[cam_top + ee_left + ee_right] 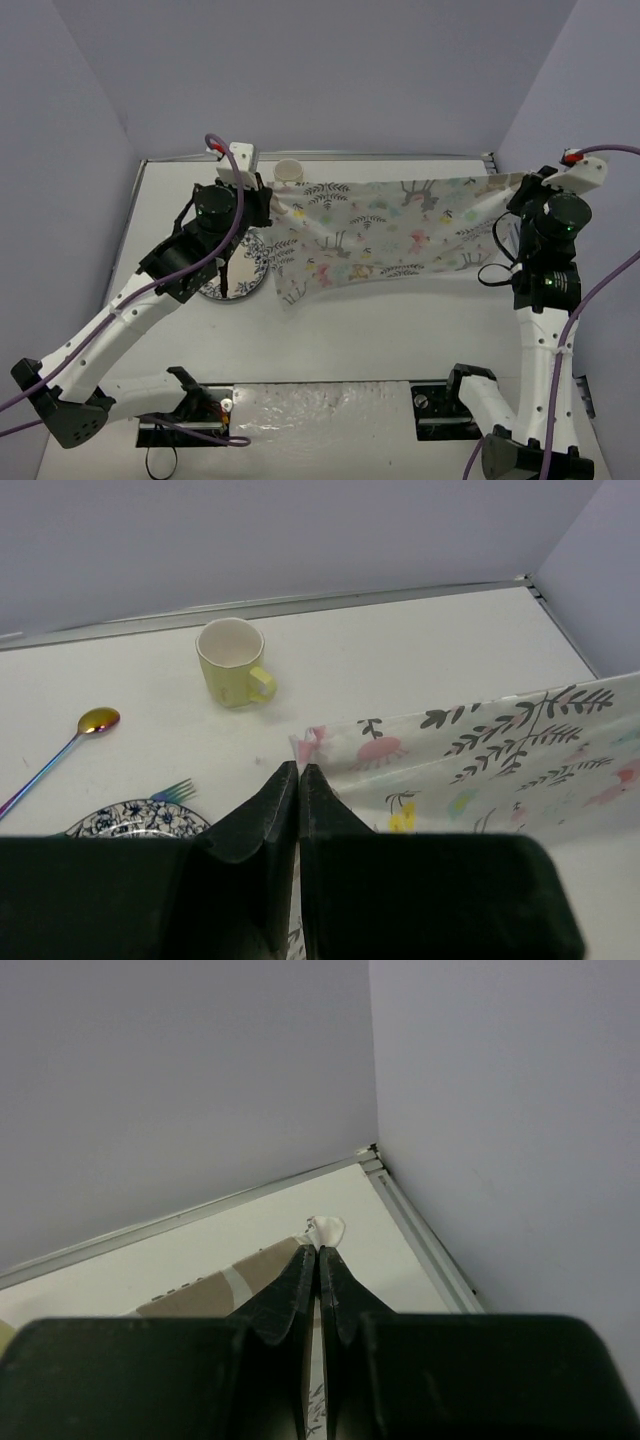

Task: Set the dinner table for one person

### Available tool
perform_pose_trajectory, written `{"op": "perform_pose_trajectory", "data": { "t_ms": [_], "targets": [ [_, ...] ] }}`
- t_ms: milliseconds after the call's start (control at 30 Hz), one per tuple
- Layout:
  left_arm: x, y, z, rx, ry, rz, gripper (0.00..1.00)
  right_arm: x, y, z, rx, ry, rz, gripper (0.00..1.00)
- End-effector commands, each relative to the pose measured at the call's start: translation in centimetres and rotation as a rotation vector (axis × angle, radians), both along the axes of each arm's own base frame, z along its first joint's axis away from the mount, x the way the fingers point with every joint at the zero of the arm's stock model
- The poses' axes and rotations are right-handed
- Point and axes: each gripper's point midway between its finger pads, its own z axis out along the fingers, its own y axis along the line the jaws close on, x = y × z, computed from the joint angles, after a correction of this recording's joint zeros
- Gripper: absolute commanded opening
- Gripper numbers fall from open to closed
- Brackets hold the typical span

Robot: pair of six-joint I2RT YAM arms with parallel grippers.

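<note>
The white cloth mat printed with pastel animals and leaves hangs stretched above the dinner table between both grippers. My left gripper is shut on its left corner. My right gripper is shut on its right corner. A yellow mug stands near the far edge. A blue patterned plate lies under the left arm, with a fork partly under its far rim. An iridescent spoon lies left of the plate.
The table's far metal edge strip meets the right strip at the back right corner. Purple walls enclose the table on three sides. The arm bases sit at the near edge.
</note>
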Motion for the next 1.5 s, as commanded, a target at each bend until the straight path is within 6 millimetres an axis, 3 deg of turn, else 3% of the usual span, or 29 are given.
{"op": "perform_pose_trajectory", "data": {
  "t_ms": [0, 200, 267, 400, 533, 700, 800, 867, 967, 1000, 1100, 1167, 1300, 1467],
  "targets": [
    [-3.1, -0.4, 0.7, -0.011, -0.047, 0.007, 0.00, -4.3, -2.1, 3.6, -0.027, -0.146, -0.158, 0.00],
    [-8.0, -1.2, 0.2, -0.060, -0.026, -0.069, 0.00, -10.4, -2.8, 5.4, -0.006, -0.246, -0.274, 0.00],
    [-9.3, -1.8, -0.3, -0.080, -0.009, -0.104, 0.00, -11.7, -3.0, 5.1, 0.003, -0.240, -0.307, 0.00],
    [-10.8, -2.9, -1.6, -0.079, 0.031, -0.150, 0.00, -13.0, -3.9, 4.5, 0.027, -0.215, -0.381, 0.00],
    [-10.1, -3.3, -3.0, -0.068, 0.054, -0.107, 0.00, -12.2, -5.0, 3.0, 0.056, -0.132, -0.445, 0.00],
    [-7.0, -4.5, -7.1, -0.032, 0.150, -0.009, 0.00, -9.0, -6.1, -1.2, 0.086, 0.047, -0.492, 0.00],
    [-3.4, -5.6, -12.7, -0.043, 0.288, 0.044, 0.00, -6.2, -6.6, -5.7, 0.108, 0.184, -0.503, 0.00],
    [-1.8, -6.0, -15.3, -0.036, 0.335, 0.066, 0.00, -4.2, -6.9, -9.3, 0.112, 0.289, -0.505, 0.00],
    [2.2, -5.4, -18.6, -0.014, 0.375, 0.142, 0.00, -1.3, -7.4, -14.4, 0.112, 0.414, -0.498, 0.00],
    [3.4, -5.7, -20.6, 0.016, 0.406, 0.156, 0.00, -0.3, -7.5, -16.8, 0.113, 0.474, -0.495, 0.00],
    [6.4, -6.6, -22.2, 0.056, 0.419, 0.162, 0.00, 1.2, -8.0, -21.2, 0.126, 0.563, -0.489, 0.00],
    [8.0, -7.2, -25.2, 0.114, 0.458, 0.168, 0.00, 2.4, -8.6, -24.6, 0.132, 0.635, -0.492, 0.00],
    [10.8, -7.4, -27.5, 0.142, 0.488, 0.175, 0.00, 3.8, -9.7, -28.1, 0.125, 0.721, -0.509, 0.00],
    [12.2, -7.4, -29.6, 0.139, 0.514, 0.193, 0.00, 5.9, -10.6, -30.0, 0.123, 0.750, -0.495, 0.00]
  ]
}}
